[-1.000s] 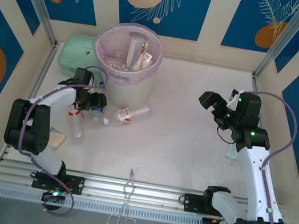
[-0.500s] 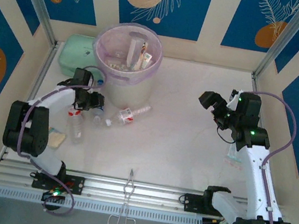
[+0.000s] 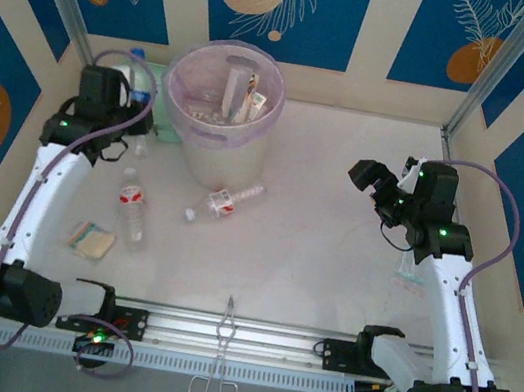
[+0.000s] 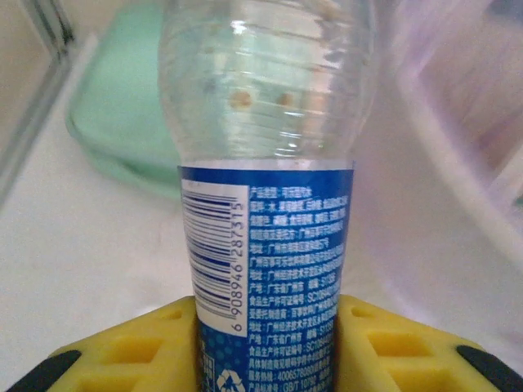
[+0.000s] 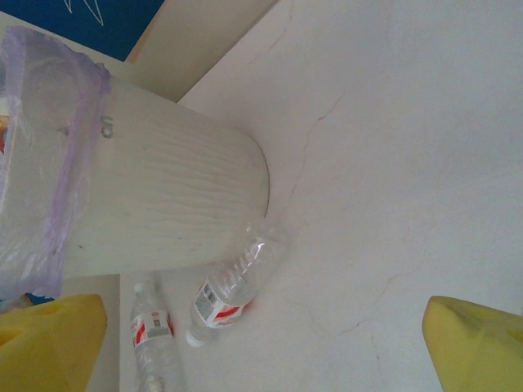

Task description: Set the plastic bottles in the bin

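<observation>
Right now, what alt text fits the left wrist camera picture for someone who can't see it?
A clear plastic bottle with a blue label stands gripped between the yellow fingers of the left end effector. Blurred behind it lie a mint-green case on the left and a lilac-bagged bin on the right.

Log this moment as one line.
left hand: shut on blue-label bottle, beside bin | right hand: open, empty | red-label bottle: lying on table

left pincer (image 4: 265, 351) closed on blue-label bottle (image 4: 265, 147), lifted from table (image 3: 332, 259) to beside bin (image 3: 221, 153)
</observation>
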Controlling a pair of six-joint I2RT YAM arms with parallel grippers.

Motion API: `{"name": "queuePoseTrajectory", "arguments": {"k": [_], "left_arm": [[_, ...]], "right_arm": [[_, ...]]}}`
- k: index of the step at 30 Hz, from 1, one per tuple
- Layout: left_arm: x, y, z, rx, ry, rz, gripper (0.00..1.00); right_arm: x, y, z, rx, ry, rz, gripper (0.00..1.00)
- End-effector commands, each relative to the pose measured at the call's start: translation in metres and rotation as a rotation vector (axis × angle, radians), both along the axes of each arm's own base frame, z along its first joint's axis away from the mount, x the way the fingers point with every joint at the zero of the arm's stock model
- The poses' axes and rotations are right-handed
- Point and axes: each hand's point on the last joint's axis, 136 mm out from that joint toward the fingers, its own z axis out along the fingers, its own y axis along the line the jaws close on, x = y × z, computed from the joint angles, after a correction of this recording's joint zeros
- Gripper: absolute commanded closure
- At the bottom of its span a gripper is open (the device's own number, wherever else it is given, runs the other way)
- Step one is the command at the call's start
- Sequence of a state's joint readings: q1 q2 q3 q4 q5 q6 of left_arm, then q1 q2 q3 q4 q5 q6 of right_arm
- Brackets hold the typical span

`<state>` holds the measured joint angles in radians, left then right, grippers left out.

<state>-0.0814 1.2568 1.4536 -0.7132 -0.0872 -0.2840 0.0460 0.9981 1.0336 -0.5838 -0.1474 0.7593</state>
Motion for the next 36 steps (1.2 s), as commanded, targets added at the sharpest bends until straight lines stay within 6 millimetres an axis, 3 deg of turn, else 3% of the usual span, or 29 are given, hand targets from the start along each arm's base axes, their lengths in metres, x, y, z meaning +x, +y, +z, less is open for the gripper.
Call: {"name": "queuePoseTrajectory", "arguments": {"k": [1,3,6,9,12,18,20,31,36], "left_arm": [[-0.003,-0.001,0.063,0.036,-0.120,-0.043,0.64],[0.006,-0.019,0.092,0.010,-0.166,-0.122,0.66],[0.021,-0.047,0.117,0.000,-0.211,-0.227,0.70],[0.039,-0.075,0.124,-0.009,-0.227,-0.321,0.74],[0.057,-0.098,0.119,-0.020,-0.216,-0.385,0.75],[0.085,-0.137,0.092,-0.038,-0.164,-0.473,0.77],[0.090,-0.145,0.073,-0.023,-0.115,-0.484,0.77],[0.096,-0.149,-0.010,-0.020,0.051,-0.458,0.79],[0.097,-0.148,-0.024,-0.009,0.088,-0.455,0.65]], "right_arm": [[-0.001,0.002,0.001,0.018,-0.005,0.009,0.01],[-0.001,0.003,0.000,0.026,-0.005,0.008,0.01],[-0.003,0.003,-0.001,0.030,-0.001,0.011,0.01],[-0.005,0.003,-0.001,0.032,-0.001,0.006,0.01],[-0.007,0.003,0.000,0.032,-0.002,0.007,0.01],[-0.007,0.004,0.000,0.036,0.000,0.009,0.01],[-0.007,0.004,0.000,0.039,0.003,0.008,0.01],[-0.005,0.008,-0.004,0.053,0.007,0.025,0.01],[-0.004,0.008,-0.006,0.051,0.011,0.027,0.01]]}}
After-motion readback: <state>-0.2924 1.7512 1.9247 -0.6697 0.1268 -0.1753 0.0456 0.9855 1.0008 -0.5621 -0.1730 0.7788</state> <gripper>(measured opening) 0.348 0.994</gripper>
